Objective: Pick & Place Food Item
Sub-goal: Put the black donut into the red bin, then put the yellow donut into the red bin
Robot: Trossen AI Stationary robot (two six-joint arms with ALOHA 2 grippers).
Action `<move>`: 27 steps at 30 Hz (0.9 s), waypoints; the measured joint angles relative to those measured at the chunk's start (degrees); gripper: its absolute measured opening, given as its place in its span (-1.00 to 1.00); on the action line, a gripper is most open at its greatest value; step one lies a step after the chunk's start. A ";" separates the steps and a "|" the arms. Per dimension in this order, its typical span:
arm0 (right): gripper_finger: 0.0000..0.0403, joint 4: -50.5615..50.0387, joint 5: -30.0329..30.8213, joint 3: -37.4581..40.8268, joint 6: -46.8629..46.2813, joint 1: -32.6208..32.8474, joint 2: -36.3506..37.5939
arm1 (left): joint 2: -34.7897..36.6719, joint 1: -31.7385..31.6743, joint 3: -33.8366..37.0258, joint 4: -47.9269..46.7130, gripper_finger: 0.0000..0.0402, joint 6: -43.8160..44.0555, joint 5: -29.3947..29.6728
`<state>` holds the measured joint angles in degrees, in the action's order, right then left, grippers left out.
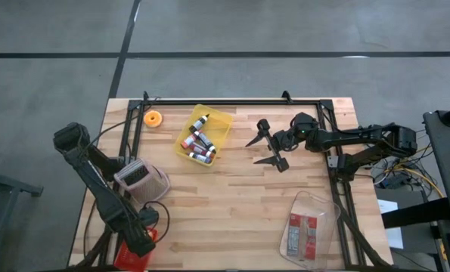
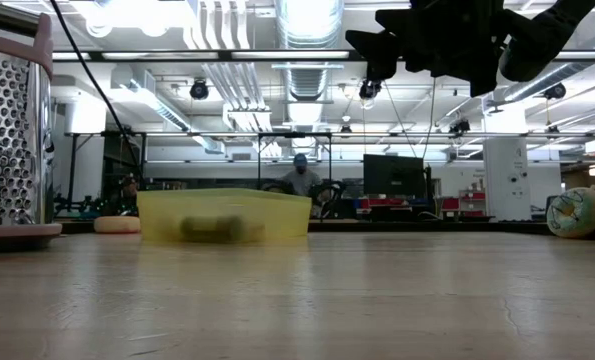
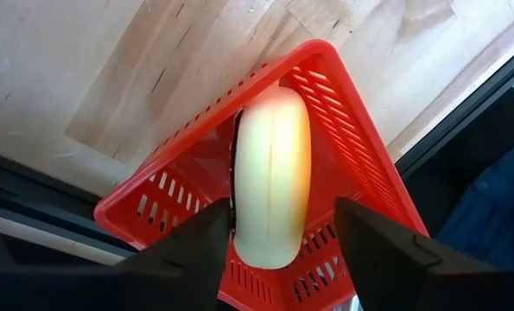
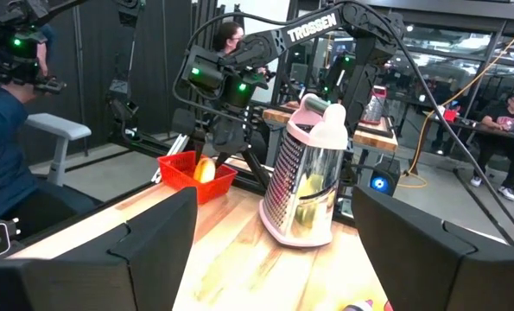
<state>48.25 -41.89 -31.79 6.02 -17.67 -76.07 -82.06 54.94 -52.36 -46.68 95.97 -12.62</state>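
A pale yellow and orange food item (image 3: 272, 173) stands on its edge inside a red slotted basket (image 3: 352, 155) at the table's near left corner. My left gripper (image 3: 281, 207) points down over it, open, with one finger on either side of the item. One finger is close beside the item and the other is clearly apart from it. The right wrist view shows the same item (image 4: 204, 169) in the basket (image 4: 180, 166). My right gripper (image 1: 252, 151) hangs open and level above the table's far middle, holding nothing.
A pink-trimmed metal grater (image 1: 141, 179) stands just beyond the basket. A yellow bin (image 1: 203, 136) holds several small bottles, with an orange round thing (image 1: 153, 119) to its left. A clear container (image 1: 311, 227) lies near right. People sit beyond the table.
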 joint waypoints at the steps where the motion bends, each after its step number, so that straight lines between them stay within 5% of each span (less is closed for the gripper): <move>1: 0.50 0.00 0.00 0.00 0.00 0.02 0.00 | 0.00 0.00 0.00 0.00 0.08 0.08 0.00; 27: 0.48 0.00 0.00 0.00 0.00 0.02 0.00 | 3.97 -0.02 -1.79 -1.05 0.13 0.50 -3.78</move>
<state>48.25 -41.89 -31.79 6.02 -17.65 -76.07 -78.10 54.92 -54.15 -47.72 96.47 -16.40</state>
